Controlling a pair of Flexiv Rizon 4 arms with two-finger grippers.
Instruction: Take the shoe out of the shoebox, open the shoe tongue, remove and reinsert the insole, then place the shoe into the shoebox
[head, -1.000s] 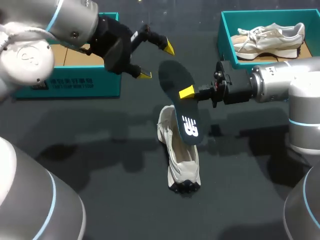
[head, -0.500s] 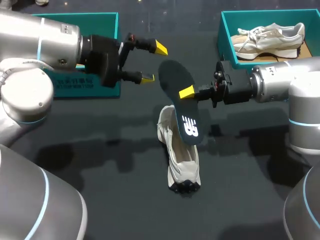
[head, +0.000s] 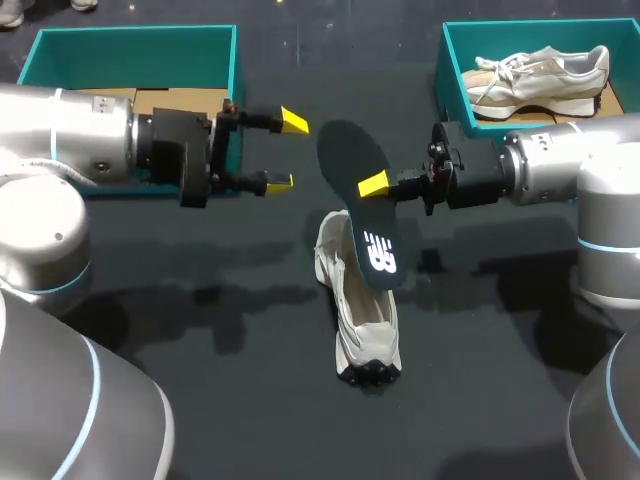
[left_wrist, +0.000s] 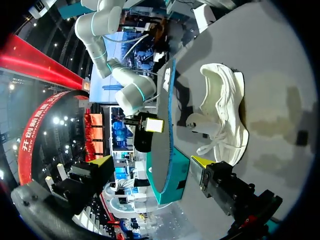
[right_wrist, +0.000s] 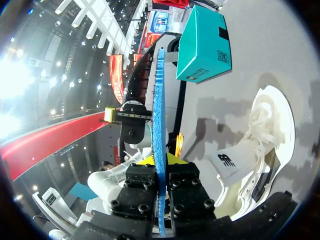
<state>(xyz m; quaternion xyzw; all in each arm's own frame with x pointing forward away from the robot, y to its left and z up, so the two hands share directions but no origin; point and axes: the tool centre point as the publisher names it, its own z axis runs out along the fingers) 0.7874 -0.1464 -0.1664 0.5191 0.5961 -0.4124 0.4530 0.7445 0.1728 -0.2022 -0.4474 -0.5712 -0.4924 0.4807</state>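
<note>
Part of the white shoe lying mid-table is hidden behind the dark insole. The right gripper pinches the insole on edge over the shoe's far end. Only one yellow tip shows from above, but its wrist view has both fingers clamped on it. The left gripper is spread wide with nothing in it, just left of the insole.

The far-left teal shoebox is half covered by the left arm, with just brown cardboard showing inside. The far-right shoebox is cut off at the edge and has a second white shoe in it.

There's a white logo on the insole. The box label is too small to read.
</note>
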